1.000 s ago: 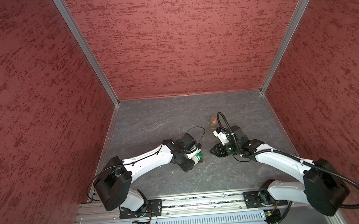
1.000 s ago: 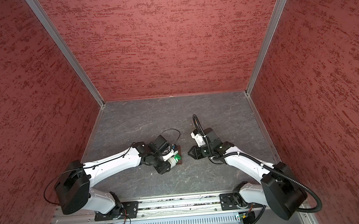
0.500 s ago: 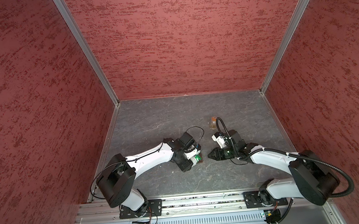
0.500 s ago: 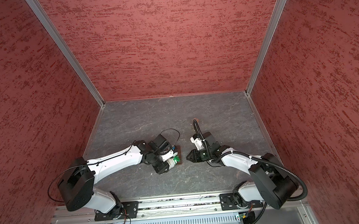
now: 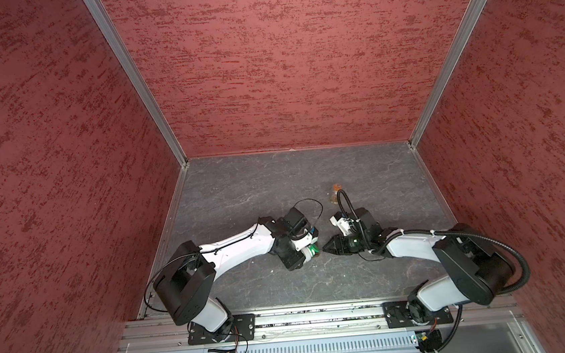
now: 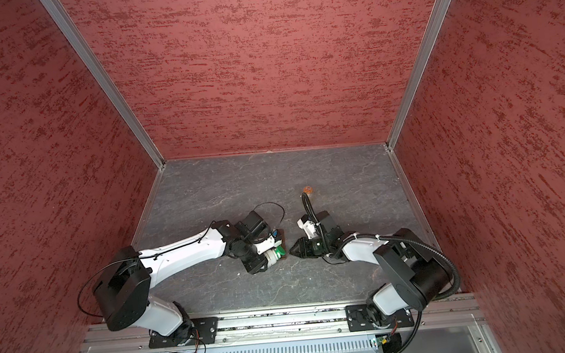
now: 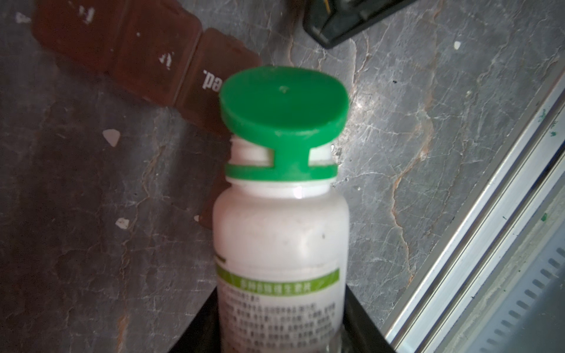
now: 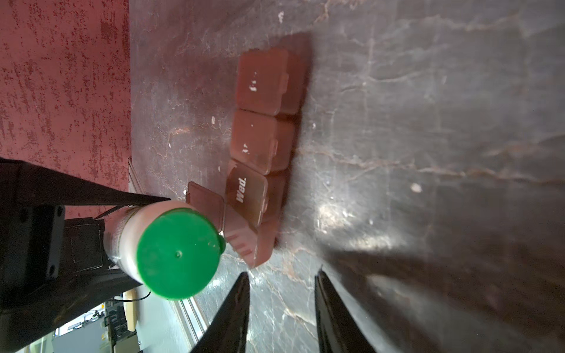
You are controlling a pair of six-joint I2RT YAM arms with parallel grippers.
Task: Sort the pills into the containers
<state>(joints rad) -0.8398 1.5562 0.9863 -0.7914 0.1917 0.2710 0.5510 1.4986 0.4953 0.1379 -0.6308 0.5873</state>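
Jaws of the left gripper (image 7: 281, 318) are closed on the lower body of a white pill bottle (image 7: 281, 232), which is clamped between them with its neck reaching out past the fingertips. At that end the green cap (image 7: 282, 101) sits raised above the neck threads, joined by a strap to a green ring below it. Just beyond the cap, on the grey table (image 7: 412, 122), lies the brown pill organizer (image 8: 260, 146). 4 of its compartments show: the one nearest the left jaws has its lid (image 8: 206, 201) flipped up, the next, marked "Wed.", is shut, and so are the 2 farther ones with worn lettering. Whether any pill lies in the open compartment cannot be told. The right gripper (image 8: 281, 273) faces the left one, its jaws partly apart with a clear gap and nothing between them. The cap is just off to one side of its tips, not between them, and the organizer's open end lies just ahead of them. In both top views the 2 grippers point at each other, with a narrow gap between the cap and the right fingertips. White flecks (image 7: 111, 137) dot the table beside the organizer. Well off to the side of the right jaws, toward the back wall, sits a small orange-topped container (image 5: 336, 188), too small to make out further.
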